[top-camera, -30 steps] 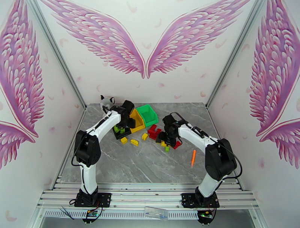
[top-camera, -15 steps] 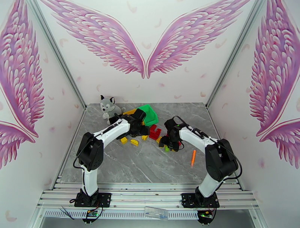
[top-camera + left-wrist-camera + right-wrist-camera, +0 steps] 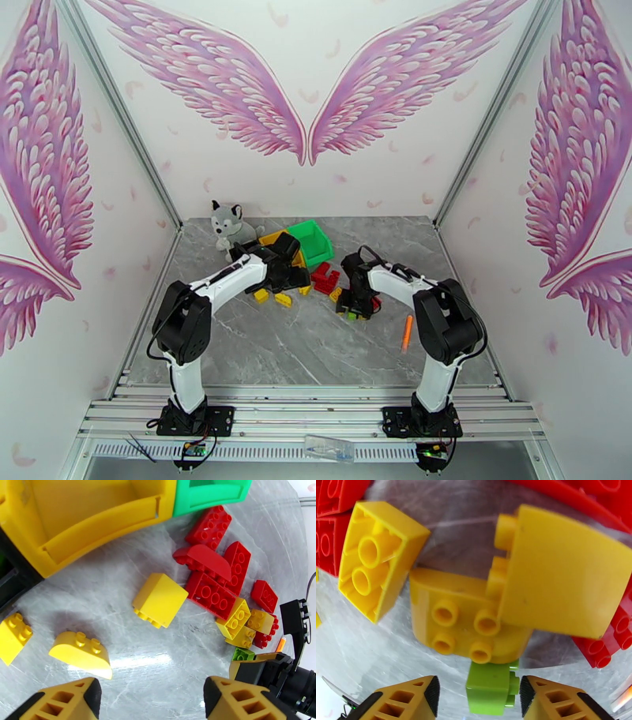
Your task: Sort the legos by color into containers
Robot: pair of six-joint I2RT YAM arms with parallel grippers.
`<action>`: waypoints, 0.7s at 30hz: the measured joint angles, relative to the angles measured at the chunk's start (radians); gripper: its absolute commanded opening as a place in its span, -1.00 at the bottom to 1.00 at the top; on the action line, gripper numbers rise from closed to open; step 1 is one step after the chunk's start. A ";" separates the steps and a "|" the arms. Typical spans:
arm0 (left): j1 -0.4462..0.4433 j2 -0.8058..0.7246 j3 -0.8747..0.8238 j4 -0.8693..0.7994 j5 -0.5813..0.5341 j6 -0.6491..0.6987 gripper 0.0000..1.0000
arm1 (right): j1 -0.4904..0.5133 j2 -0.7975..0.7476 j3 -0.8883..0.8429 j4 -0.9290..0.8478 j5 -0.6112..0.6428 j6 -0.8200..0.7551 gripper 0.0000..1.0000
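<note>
Your right gripper (image 3: 478, 688) straddles a green brick (image 3: 489, 695);
jaws apart, not yet clamped; your left gripper (image 3: 151, 691) stands wide too.

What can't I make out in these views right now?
- Black bin: left wrist view, cut by the left edge; contents unseen.
- Green bin: left wrist view, inside cut off by the top edge.
- Green brick: right wrist view, blurred close-up; whether the right jaws touch it is unclear.
- Pile: top view, partly behind the right arm; pieces too small to count.
</note>
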 measured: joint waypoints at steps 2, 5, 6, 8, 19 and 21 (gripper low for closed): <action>0.008 -0.015 -0.004 0.003 0.000 -0.004 0.46 | 0.000 0.000 0.000 0.000 0.000 -0.005 -0.18; 0.024 -0.037 -0.009 0.006 -0.002 -0.007 0.46 | 0.001 -0.003 0.000 0.001 -0.004 -0.005 -0.25; 0.032 -0.047 -0.011 0.006 -0.004 -0.007 0.46 | 0.002 -0.006 0.000 0.001 -0.010 -0.003 -0.27; 0.050 -0.064 -0.014 0.006 -0.009 -0.008 0.46 | 0.006 -0.018 0.000 0.002 -0.029 0.000 -0.29; 0.209 -0.196 -0.068 -0.006 -0.064 -0.010 0.49 | 0.042 0.037 0.254 0.079 -0.257 0.073 -0.34; 0.230 -0.224 -0.095 -0.010 -0.077 -0.011 0.49 | 0.042 0.096 0.332 0.111 -0.303 0.101 -0.35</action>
